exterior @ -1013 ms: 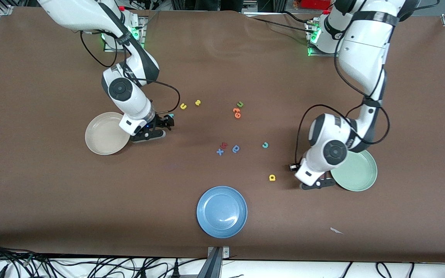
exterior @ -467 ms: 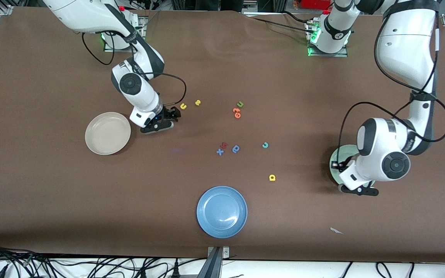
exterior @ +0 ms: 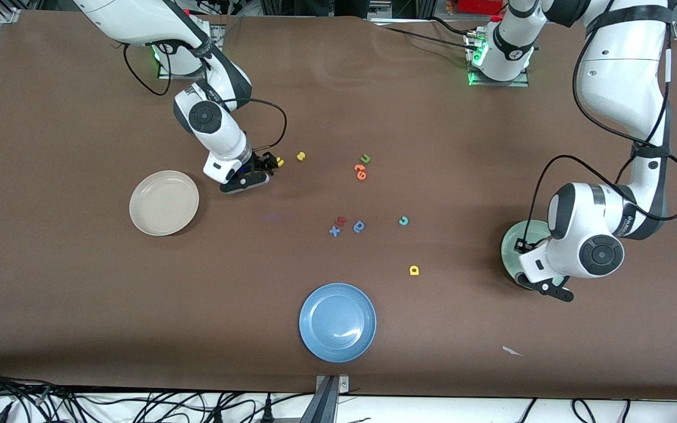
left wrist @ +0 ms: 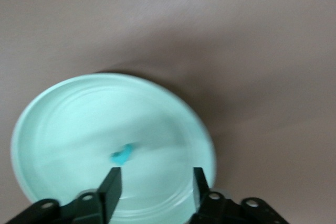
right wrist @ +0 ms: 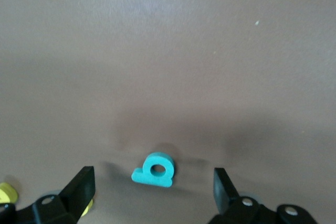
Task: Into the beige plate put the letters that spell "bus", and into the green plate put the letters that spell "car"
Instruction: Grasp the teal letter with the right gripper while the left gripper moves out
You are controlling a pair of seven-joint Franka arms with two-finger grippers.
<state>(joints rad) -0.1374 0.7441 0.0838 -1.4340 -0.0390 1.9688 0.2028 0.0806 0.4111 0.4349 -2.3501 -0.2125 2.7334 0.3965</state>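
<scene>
Plate (exterior: 337, 322) in blue lies nearest the front camera, at about the middle of the table's length. A little farther from that camera, toward the left arm's end, lies the yellow "a" (exterior: 414, 270), alone on the brown table (exterior: 80, 294).

The green plate (exterior: 512, 247) sits toward the left arm's end, at about the same depth as the "a", with the left arm's wrist covering much of it in the front view. The left gripper (left wrist: 155, 187) hangs over this plate, its fingers (left wrist: 110, 187) spread with nothing between them. A small teal letter (left wrist: 122, 155) lies in the plate, too blurred to read its shape.

Farther back, near the middle, the teal "c" (exterior: 403, 221) lies apart from a small cluster: a blue "x" (exterior: 334, 231), a red letter (exterior: 341, 221) touching it, and a blue rounded letter (exterior: 359, 226) just beside them.

The beige plate (exterior: 164, 202) sits toward the right arm's end with no letters in it.

The right gripper (right wrist: 151, 195) is low over the teal "b" (right wrist: 154, 170), which lies flat on the table; its fingers (right wrist: 79, 182) stand wide apart on either side. The yellow "u" (exterior: 280, 161) is just beside this gripper, the yellow "s" (exterior: 301, 156) near it. A green "u" (exterior: 365, 158) and orange letters (exterior: 360, 171) lie toward the middle.
</scene>
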